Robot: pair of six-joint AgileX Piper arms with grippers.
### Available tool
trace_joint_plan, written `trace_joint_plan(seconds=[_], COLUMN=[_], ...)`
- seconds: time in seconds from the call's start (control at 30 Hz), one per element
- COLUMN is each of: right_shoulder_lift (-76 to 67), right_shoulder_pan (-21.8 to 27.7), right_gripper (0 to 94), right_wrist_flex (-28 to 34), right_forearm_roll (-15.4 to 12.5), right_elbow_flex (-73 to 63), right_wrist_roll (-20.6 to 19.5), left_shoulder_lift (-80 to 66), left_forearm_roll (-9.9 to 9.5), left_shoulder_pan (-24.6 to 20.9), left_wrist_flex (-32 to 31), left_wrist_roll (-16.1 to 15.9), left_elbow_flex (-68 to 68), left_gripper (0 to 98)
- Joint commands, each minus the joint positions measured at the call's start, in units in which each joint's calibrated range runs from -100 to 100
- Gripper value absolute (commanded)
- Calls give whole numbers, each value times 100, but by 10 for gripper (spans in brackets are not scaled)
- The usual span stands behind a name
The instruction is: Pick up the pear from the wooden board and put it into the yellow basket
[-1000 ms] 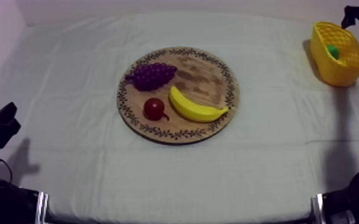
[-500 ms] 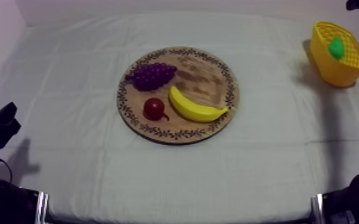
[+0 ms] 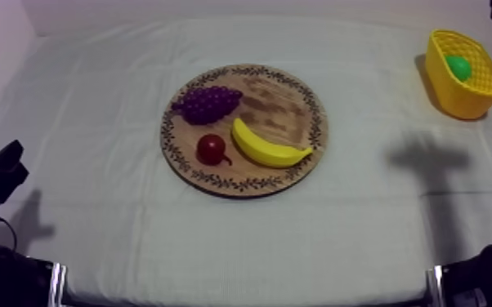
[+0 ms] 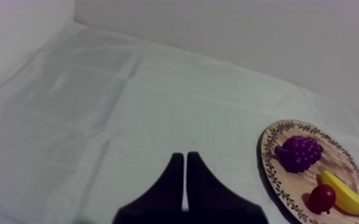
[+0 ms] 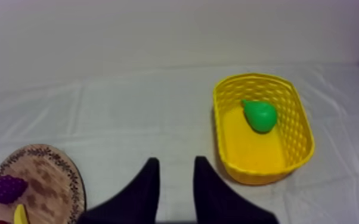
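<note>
Pear (image 5: 259, 115) inside yellow basket (image 5: 294, 134), right end effector (image 5: 176, 161) spread, empty

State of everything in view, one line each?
pear: lying in the yellow basket, ungripped
yellow basket: upright, holding the pear only
wooden board: flat on the cloth, carrying grapes, banana, small red fruit
left pincer: shut, empty
right pincer: open, empty, short of the basket

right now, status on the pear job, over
Left gripper fingers together, empty; right gripper fingers apart, empty, near the yellow basket. Pear lies inside it. Wooden board well clear.
</note>
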Motion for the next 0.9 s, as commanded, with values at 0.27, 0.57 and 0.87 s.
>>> trace_joint_plan(seconds=[0.27,0.57,0.87], right_shoulder_lift=[-2177,-3136,-4582], right_shoulder_pan=[351,103,-224], right_gripper=[33,5,4], right_wrist_flex=[-799,-1318,-1370], right_forearm_roll=[-273,-157,243], right_elbow_flex=[2052,3436,4699], right_wrist_roll=[280,212,37], left_shoulder_lift=[0,0,0], left_forearm_roll=[1,1,1], left_shoulder_pan=[1,1,1], left_wrist_flex=[-1,-1,-1], left_wrist_roll=[-2,1,-2], left_elbow_flex=[5,5,5], left_gripper=[1,1,1])
